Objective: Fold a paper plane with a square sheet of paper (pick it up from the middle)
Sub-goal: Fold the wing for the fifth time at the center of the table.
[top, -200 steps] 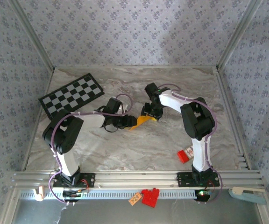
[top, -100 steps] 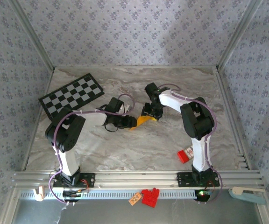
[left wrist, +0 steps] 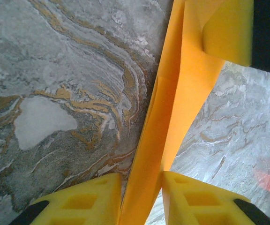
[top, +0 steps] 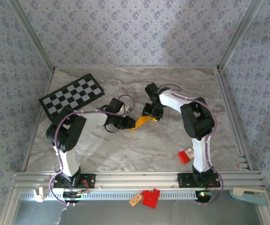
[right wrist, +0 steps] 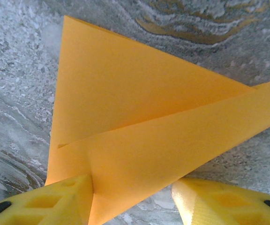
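Pinching the orange-yellow paper (left wrist: 182,93) edge-on, my left gripper (left wrist: 142,180) sets both yellow pads against the folded strip that stands between them. My right gripper (right wrist: 132,187) meets the same sheet from the other side. Its fingers stand apart and a folded triangle spans them, touching one finger, but I cannot tell whether it grips. The paper sits in the middle of the marble table (top: 125,150), well apart from the checkered board (top: 71,96) and the red block (top: 185,156).
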You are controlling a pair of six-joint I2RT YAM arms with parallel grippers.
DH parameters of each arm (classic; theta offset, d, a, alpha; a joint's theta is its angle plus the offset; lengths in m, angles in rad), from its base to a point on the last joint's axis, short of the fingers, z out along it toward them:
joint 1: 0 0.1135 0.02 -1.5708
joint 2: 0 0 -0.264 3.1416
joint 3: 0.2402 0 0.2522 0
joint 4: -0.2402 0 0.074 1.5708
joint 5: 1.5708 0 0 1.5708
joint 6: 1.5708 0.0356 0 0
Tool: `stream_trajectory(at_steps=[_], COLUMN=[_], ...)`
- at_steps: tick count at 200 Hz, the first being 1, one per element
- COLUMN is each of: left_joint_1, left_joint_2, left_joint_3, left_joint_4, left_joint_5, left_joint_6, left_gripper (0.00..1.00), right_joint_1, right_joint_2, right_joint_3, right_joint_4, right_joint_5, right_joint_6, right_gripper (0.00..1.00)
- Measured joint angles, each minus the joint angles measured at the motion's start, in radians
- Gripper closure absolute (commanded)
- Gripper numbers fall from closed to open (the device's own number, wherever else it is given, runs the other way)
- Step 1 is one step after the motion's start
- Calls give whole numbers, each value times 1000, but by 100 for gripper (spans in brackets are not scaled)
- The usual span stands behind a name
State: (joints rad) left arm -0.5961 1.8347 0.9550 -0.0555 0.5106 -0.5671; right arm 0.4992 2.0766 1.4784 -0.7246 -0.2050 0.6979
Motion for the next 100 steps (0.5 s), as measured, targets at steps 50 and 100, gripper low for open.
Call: stream_trajectory(at_steps=[50, 100], left_joint_1=[0, 0], left_joint_2=[2, 2], left_joint_3=[0, 7], left_joint_4=[-1, -15], left_joint_5=[-7, -13], left_joint_6=[-11, -21], left_gripper=[76, 71], right_joint_1=[0, 0], right_joint_2=[4, 6], right_joint_3=[5, 6], right_joint_4=[-5, -8], right_joint_5=[0, 1], right_joint_6=[0, 0], right_gripper=[46, 46])
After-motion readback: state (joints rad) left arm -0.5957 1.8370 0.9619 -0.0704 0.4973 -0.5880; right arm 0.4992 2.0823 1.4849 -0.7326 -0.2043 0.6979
